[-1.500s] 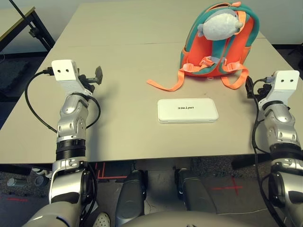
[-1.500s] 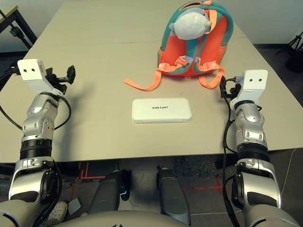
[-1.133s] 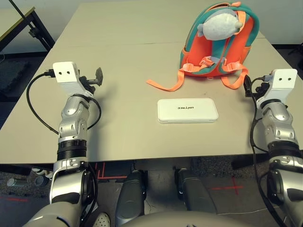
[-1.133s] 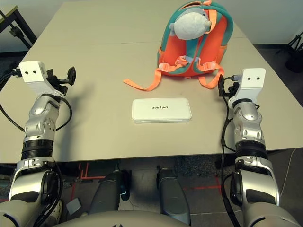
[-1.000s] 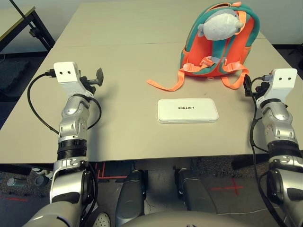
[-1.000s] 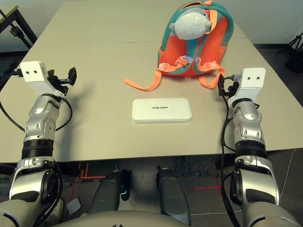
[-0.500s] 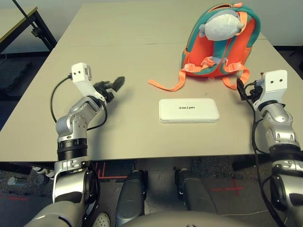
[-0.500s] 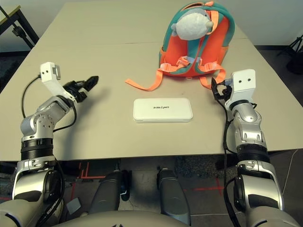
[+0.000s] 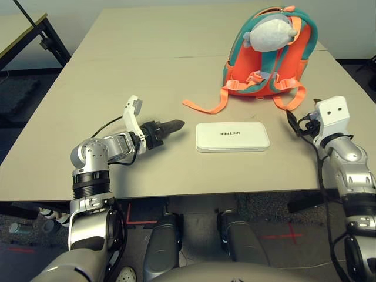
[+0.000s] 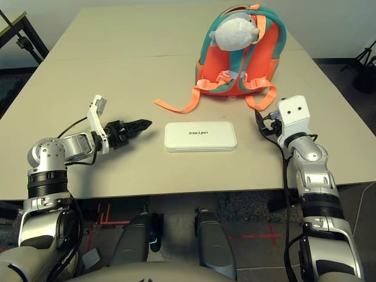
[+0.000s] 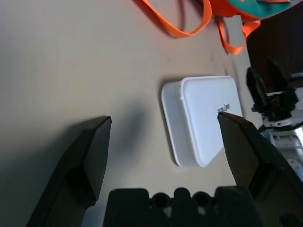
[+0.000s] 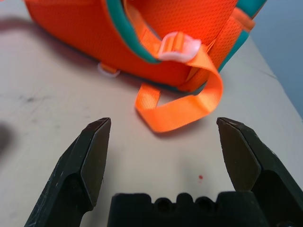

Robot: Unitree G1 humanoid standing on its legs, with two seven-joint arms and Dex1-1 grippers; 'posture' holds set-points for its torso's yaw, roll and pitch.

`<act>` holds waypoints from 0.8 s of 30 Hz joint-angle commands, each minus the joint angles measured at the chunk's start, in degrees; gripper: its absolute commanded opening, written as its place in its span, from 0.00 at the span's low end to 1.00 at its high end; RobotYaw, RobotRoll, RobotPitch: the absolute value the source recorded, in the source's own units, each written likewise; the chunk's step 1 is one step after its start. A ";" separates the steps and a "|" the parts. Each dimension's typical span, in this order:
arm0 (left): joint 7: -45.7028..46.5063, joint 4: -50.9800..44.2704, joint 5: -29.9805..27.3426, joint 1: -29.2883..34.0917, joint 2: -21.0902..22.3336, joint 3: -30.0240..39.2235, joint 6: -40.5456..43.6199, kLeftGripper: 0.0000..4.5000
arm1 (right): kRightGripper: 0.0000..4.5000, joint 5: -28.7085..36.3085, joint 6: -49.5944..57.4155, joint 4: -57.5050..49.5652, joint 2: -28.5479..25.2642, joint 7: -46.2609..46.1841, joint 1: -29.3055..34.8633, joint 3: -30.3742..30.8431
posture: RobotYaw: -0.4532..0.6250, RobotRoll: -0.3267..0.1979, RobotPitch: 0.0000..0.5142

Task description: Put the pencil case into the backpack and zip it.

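The table (image 9: 88, 88) is carrying everything here, a broad beige top with a seam running across it partway toward the far edge. The backpack (image 9: 267, 56) is standing upright toward the far right corner, its orange body and teal trim facing the robot, and a grey-and-white plush animal (image 9: 269, 32) is resting against its upper part. Its orange straps (image 9: 211, 106) are trailing onto the table toward the near edge, one loop lying just beyond the pencil case. The pencil case (image 9: 232, 136) is lying flat near the middle of the table, a little toward the near edge, its long side running parallel to that edge and its small dark lettering facing up; it is sitting apart from the backpack and nothing is touching it. The left gripper (image 9: 170, 126) is hovering low over the table just to the left of the pencil case, pointing at the case's short left end, and its jaws are standing wide apart with nothing between them, as the left wrist view is showing with the white case lying ahead of the fingers (image 11: 85, 161). The right gripper (image 10: 262, 121) is sitting near the right edge, beside the case's right end and close to a strap loop, and its jaws are likewise spread wide and holding nothing.
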 commanded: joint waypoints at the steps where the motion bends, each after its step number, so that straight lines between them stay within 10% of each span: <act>1: -0.44 1.76 -0.63 -0.08 -1.47 0.63 2.71 1.00 | 0.99 -0.40 1.16 -1.53 -0.11 0.22 0.99 0.33 | 0.28 0.62 0.24; 24: 0.68 9.71 3.63 -3.40 -5.11 1.99 7.85 1.00 | 0.99 -3.47 4.97 -3.80 -3.01 8.27 3.16 5.24 | 0.27 0.62 0.27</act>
